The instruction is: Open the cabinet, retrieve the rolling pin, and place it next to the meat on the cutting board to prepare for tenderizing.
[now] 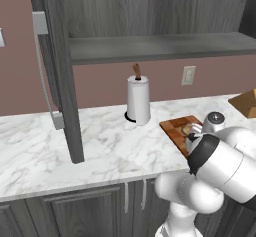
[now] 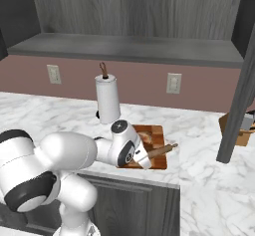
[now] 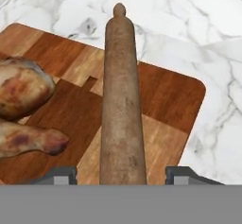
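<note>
Between my gripper's [image 3: 121,176] fingertips [image 3: 59,175] lies the rolling pin [image 3: 121,100]; I see a gap on each side of it, so the jaws stand open and off the wood. From the hand camera the pin runs straight away from me across the cutting board [image 3: 165,95], its far knob reaching past the board's edge over the marble counter [image 3: 198,24]. Just beside it on the board sits the meat [image 3: 21,90], apart from the pin. From the right base camera the hand hangs low over the board's near edge, with the pin sticking out toward the right. Beyond the board a paper towel roll [image 2: 107,99] stands upright by the wall. Above, the cabinet [image 2: 129,48] is open, its grey shelf showing and both doors [image 1: 57,71] swung out over the counter.
</note>
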